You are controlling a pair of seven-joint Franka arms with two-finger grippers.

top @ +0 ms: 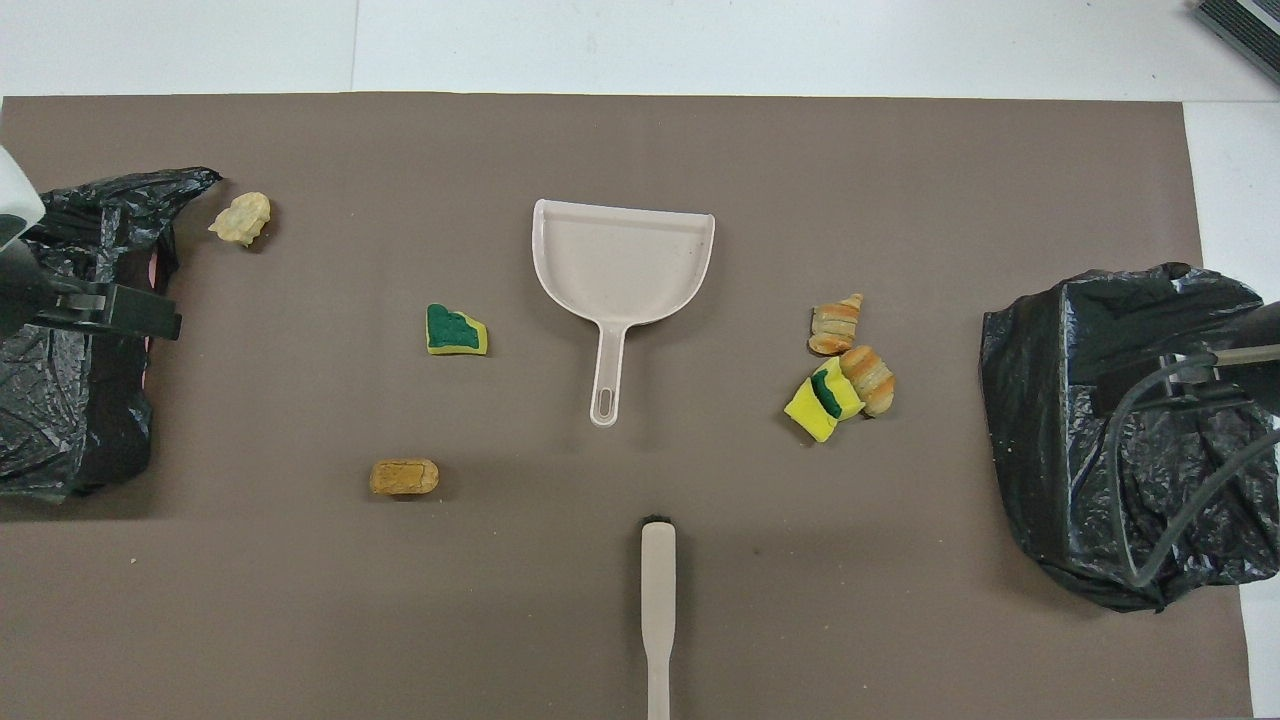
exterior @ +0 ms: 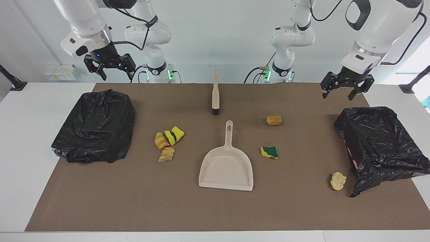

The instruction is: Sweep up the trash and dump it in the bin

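My left fingers (exterior: 346, 90) and right fingers (exterior: 109, 69) hang open, empty, above the counter (exterior: 302, 208); sponge scraps (exterior: 169, 141) lie untouched.

Both views are bright and evenly lit, with soft diffuse light from above. Shadows on the brown mat (exterior: 100, 201) are faint and short; the dustpan (exterior: 226, 168) and the sponge scraps (exterior: 168, 141) cast only thin dark rims. The black bin bags (exterior: 95, 126) carry small glossy highlights on their creases. A window at the facing view's edge is blown out to white. Focus is sharp across the bench (exterior: 30, 141), with no motion blur; straight edges stay nearly straight
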